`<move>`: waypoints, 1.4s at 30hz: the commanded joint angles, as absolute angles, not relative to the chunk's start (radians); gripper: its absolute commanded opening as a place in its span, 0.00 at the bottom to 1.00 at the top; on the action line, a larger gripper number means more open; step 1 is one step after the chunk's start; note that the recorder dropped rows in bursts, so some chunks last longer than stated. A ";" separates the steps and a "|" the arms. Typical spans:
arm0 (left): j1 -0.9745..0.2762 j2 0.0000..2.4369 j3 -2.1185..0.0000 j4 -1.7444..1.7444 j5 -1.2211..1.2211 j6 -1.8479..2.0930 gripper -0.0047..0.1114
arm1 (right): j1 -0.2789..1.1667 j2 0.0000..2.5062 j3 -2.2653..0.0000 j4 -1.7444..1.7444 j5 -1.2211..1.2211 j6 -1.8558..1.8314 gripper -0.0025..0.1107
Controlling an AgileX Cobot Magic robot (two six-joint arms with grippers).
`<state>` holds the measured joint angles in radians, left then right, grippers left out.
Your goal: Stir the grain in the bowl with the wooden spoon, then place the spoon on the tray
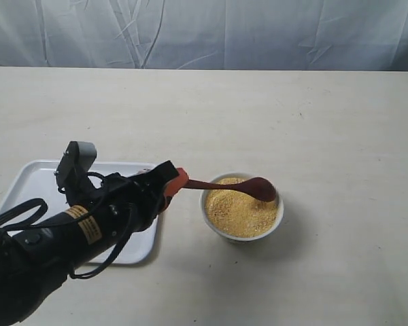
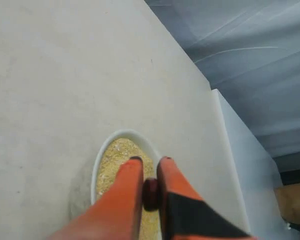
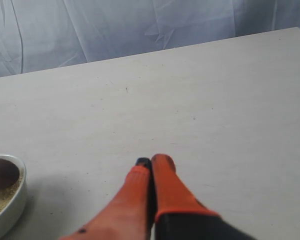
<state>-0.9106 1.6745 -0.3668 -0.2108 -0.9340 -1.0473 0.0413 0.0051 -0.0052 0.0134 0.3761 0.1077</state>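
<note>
Orange-fingered left gripper [image 1: 179,182] with a dark reddish-brown wooden spoon [image 1: 248,186], sandy golden-yellow grain [image 1: 239,214] in a small round white bowl [image 1: 226,235] just ahead of it, glossy white rectangular tray [image 1: 27,180] behind, pale beige table [image 1: 292,115].

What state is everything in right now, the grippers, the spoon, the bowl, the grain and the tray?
left gripper: shut on the handle end of the wooden spoon
right gripper: shut, holding nothing
wooden spoon: held roughly level, head over the grain by the rim of the bowl
bowl: upright, nearly full
grain: in the bowl, none visibly spilled
tray: flat, partly behind the left arm, spoon not yet on it
</note>
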 commanded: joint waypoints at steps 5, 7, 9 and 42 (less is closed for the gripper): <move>-0.918 1.592 -0.369 -0.167 -0.930 -0.779 0.04 | 0.035 0.000 0.000 0.011 0.364 0.106 0.02; -0.918 1.552 -0.369 -0.161 -0.893 -0.691 0.04 | 0.035 0.000 0.000 0.011 0.364 0.106 0.02; -0.918 1.505 -0.371 -0.160 -0.828 -0.565 0.04 | 0.035 0.000 0.000 0.011 0.364 0.106 0.02; -0.919 1.470 -0.559 0.333 -0.394 0.582 0.04 | 0.035 0.000 0.000 0.009 0.365 0.106 0.02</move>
<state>-0.9106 1.4625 -0.5622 0.3455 -0.4055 0.6233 0.0413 0.0051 -0.0052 0.0134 0.3761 0.1075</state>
